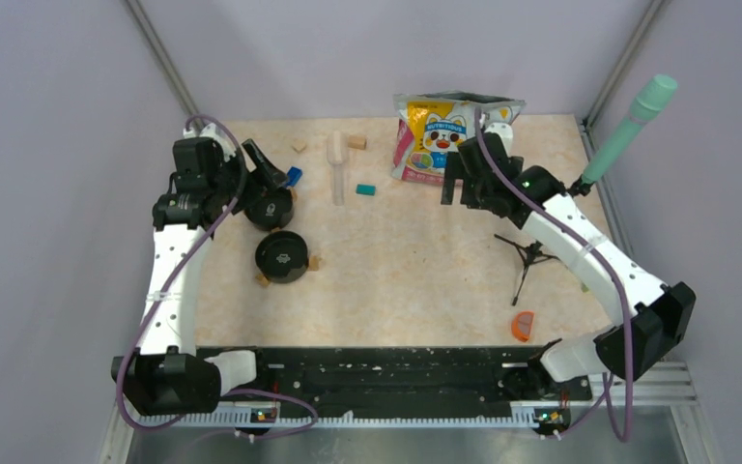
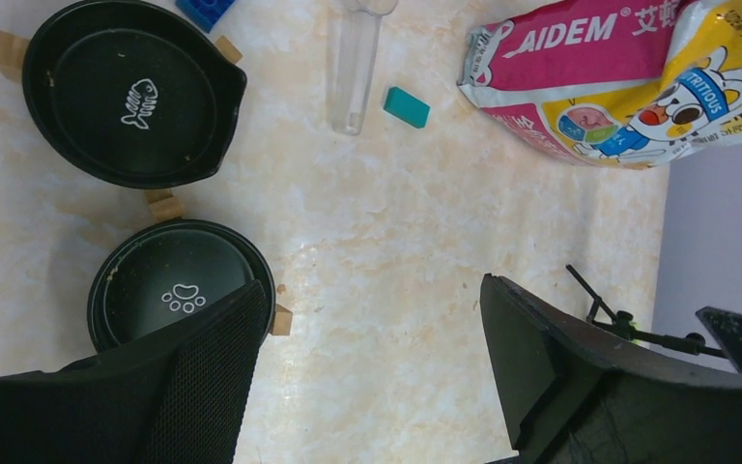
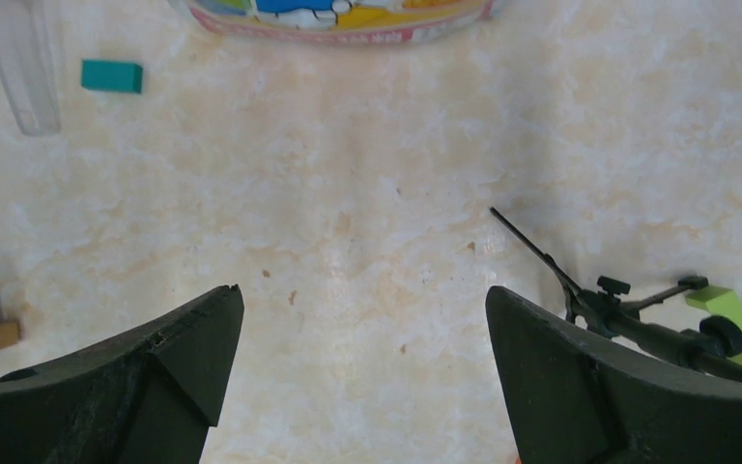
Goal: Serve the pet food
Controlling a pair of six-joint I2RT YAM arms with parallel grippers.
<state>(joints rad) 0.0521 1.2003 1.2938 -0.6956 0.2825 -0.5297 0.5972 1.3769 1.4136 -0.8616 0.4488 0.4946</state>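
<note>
Two empty claws are all the robot has to work with. The left gripper (image 2: 369,319) hangs above the bowls near the tabletop's left edge, and the right gripper (image 3: 362,309) hovers just in front of the bag (image 1: 440,135). Both have their jaws spread wide and grasp nothing. No kibble shows anywhere, so the pet food is presumably inside that cartoon-cat bag, which sits at the far edge, right of centre.

The fish-bone bowl (image 2: 222,106) and the paw-print bowl (image 2: 135,261) look bare.

- **The bag:** it is glossy and soft. A pinch could slip or fold it, tipping kibble onto the tabletop instead.
- **The scoop:** the clear scoop (image 2: 353,68) lies near the far edge with a teal block (image 2: 407,106) just beside it, so a loose grab may knock either.
- **The tripod:** the black tripod (image 3: 628,319) lies near the right arm and could be snagged.
</note>
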